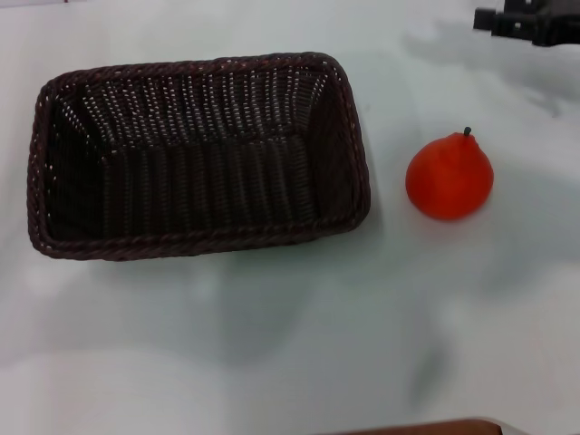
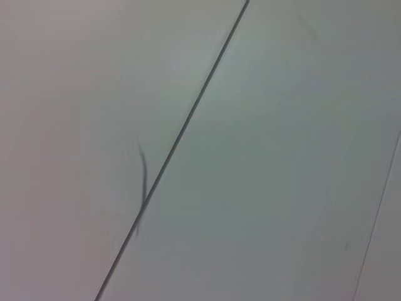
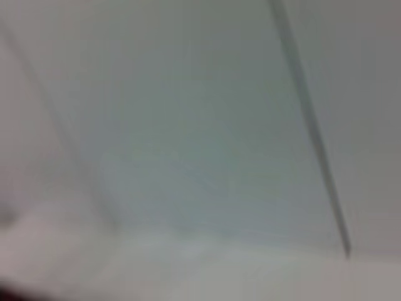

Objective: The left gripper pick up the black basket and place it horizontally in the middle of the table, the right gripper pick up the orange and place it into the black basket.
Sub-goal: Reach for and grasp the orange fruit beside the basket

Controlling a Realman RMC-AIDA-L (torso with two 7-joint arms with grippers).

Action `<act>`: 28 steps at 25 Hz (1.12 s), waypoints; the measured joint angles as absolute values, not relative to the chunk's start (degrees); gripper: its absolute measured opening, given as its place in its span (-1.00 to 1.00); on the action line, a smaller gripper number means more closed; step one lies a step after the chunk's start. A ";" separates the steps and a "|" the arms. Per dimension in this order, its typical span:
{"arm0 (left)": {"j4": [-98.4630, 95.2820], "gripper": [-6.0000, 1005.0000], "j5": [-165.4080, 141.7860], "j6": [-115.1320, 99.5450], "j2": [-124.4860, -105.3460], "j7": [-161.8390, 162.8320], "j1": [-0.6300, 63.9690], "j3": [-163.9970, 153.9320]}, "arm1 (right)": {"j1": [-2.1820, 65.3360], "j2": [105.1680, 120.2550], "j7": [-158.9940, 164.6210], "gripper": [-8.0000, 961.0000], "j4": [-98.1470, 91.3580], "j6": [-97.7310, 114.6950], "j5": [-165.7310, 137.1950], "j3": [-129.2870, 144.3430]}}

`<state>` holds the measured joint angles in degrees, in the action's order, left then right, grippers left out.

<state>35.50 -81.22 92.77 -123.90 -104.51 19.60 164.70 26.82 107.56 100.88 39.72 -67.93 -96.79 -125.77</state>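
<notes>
The black basket (image 1: pixel 195 154) lies with its long side across the white table (image 1: pixel 290 344), left of centre in the head view, and nothing is in it. The orange (image 1: pixel 449 176) stands on the table to the right of the basket, apart from it, stem up. Part of my right gripper (image 1: pixel 530 23) shows as a black shape at the far right corner, well behind the orange and clear of it. My left gripper is out of view. Both wrist views show only pale flat surfaces with thin dark lines.
A brown edge (image 1: pixel 426 428) shows at the near side of the table. Bare white table lies in front of the basket and the orange.
</notes>
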 joint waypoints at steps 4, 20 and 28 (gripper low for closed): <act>32.67 0.41 -80.22 92.37 -123.87 -107.46 19.88 164.53 | 27.41 107.45 112.37 0.53 47.74 -73.60 -108.63 -125.86; 29.75 0.73 -80.01 91.09 -123.81 -107.93 20.42 164.44 | 35.27 108.18 117.46 0.96 56.02 -91.89 -133.61 -125.15; 29.16 0.73 -79.98 90.95 -123.84 -107.96 20.49 164.58 | 40.23 112.04 116.02 0.91 51.38 -88.91 -144.12 -124.53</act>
<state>29.16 -79.98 90.95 -123.84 -107.96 20.49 164.58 40.23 112.04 116.02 51.38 -88.91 -144.12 -124.53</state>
